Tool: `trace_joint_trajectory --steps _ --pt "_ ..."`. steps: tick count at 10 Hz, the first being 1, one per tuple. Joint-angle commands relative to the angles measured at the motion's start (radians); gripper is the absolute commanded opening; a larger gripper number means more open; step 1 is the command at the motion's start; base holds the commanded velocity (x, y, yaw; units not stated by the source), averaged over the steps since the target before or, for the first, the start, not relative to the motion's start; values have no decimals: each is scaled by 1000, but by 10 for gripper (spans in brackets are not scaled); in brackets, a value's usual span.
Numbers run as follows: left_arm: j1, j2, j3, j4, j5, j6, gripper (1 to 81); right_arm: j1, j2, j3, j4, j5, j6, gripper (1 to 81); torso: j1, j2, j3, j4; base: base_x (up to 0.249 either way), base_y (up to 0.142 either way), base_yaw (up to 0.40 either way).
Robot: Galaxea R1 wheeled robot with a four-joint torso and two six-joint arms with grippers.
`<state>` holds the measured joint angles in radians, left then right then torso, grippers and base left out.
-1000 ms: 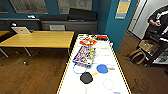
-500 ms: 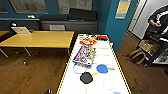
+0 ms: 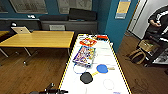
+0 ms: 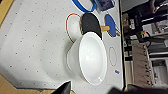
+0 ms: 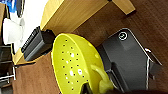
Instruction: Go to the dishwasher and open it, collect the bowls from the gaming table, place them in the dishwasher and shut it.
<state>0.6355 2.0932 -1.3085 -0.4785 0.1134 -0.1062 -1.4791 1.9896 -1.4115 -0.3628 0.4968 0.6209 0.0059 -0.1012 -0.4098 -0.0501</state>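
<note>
Two dishes are at your wrists: a white bowl (image 4: 87, 58) and a yellow-green perforated bowl (image 5: 73, 66).

In the head view you face the gaming table (image 3: 107, 56), its white top carrying a colourful box (image 3: 84, 55) and black (image 3: 86, 78) and blue (image 3: 102, 68) paddles. The left wrist view has the white bowl close up over the tabletop; whether that claw is open or grips it, you cannot tell. The yellow-green bowl hangs over the wooden floor (image 5: 32, 77) at the right wrist, apparently pinched at its rim, though the fingers are unclear. I judge that a rim pinch could slip when you drive or turn. A low swing could knock the paddles.
</note>
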Motion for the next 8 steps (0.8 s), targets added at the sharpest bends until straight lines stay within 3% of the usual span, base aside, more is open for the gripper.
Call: trace_joint_trajectory --steps 1,3,5,6,8 --pt "-110 71 -106 -45 78 -23 811 29 -53 17 -35 -29 -1 10 0 0 0 0 0 0 0" --pt "-112 104 -149 -58 75 -29 811 29 -53 17 -35 -29 -1 10 0 0 0 0 0 0 0" --pt "-138 122 -184 -83 100 -110 811 30 -55 23 -35 -29 -1 10 0 0 0 0 0 0 0" --pt "-161 127 -193 -83 146 -145 811 33 -56 25 -35 -29 -1 10 0 0 0 0 0 0 0" --pt "-196 119 -196 -83 173 -176 811 35 -58 26 -35 -29 -1 10 0 0 0 0 0 0 0"
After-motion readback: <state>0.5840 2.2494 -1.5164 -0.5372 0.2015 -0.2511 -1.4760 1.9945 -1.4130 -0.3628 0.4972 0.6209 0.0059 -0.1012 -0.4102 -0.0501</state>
